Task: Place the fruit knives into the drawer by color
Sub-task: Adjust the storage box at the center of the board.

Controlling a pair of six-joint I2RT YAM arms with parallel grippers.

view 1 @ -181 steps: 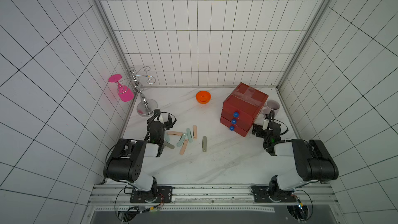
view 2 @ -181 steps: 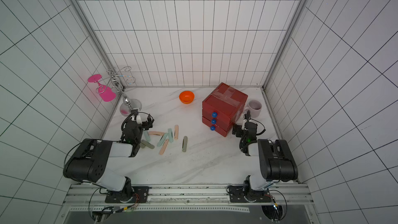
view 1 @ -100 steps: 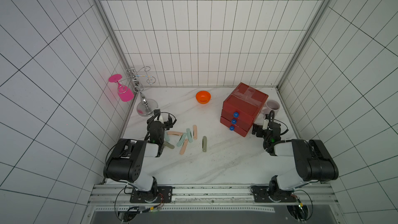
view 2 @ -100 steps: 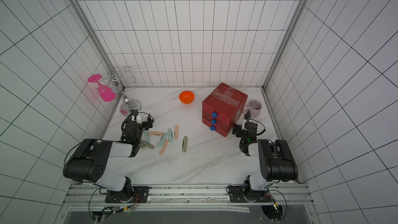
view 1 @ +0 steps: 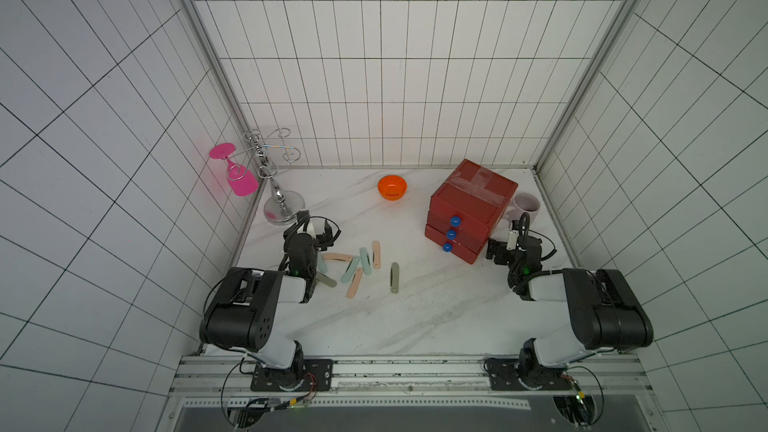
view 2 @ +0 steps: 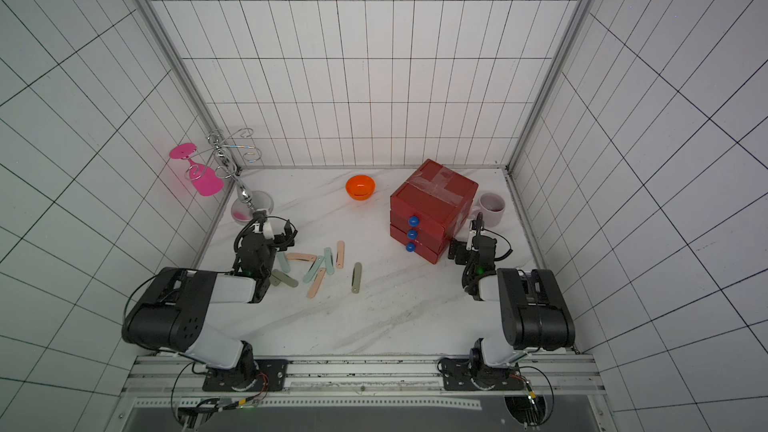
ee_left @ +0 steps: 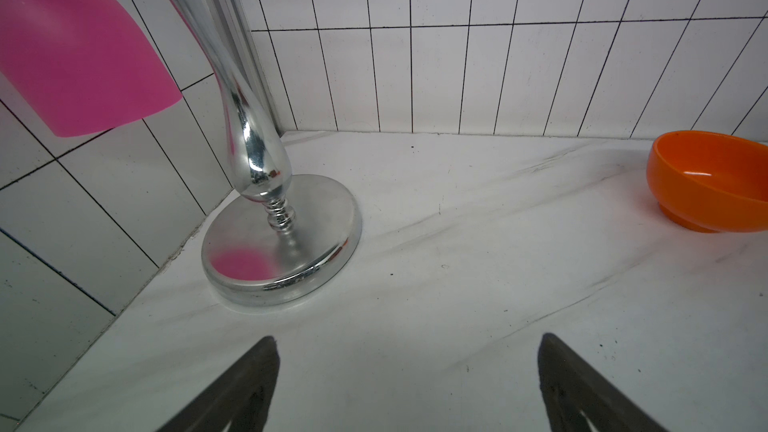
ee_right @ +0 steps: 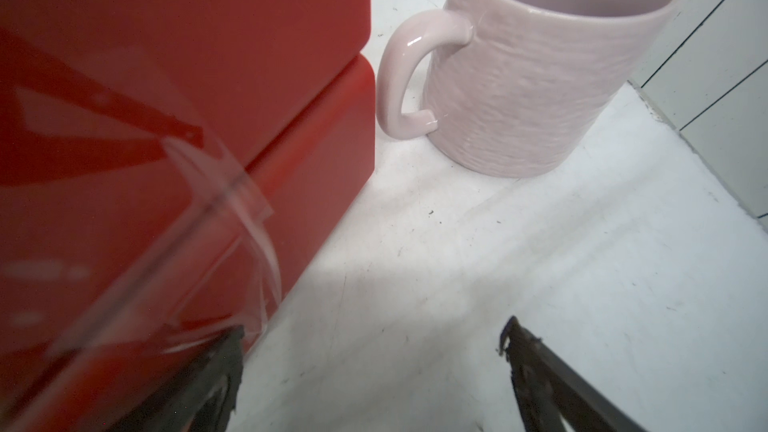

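Nothing has moved; left gripper (ee_left: 407, 336) and right gripper (ee_right: 372, 326) rest spread, empty; knives (view 1: 376, 254) lie just beside the left one, toward the middle of the table (view 1: 415, 317), mostly front-to-back

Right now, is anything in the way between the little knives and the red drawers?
Nothing sits on the table between the fruit knives and the red drawers. The orange bowl is farther back, off that path. But all three drawers look shut, so one must open first.
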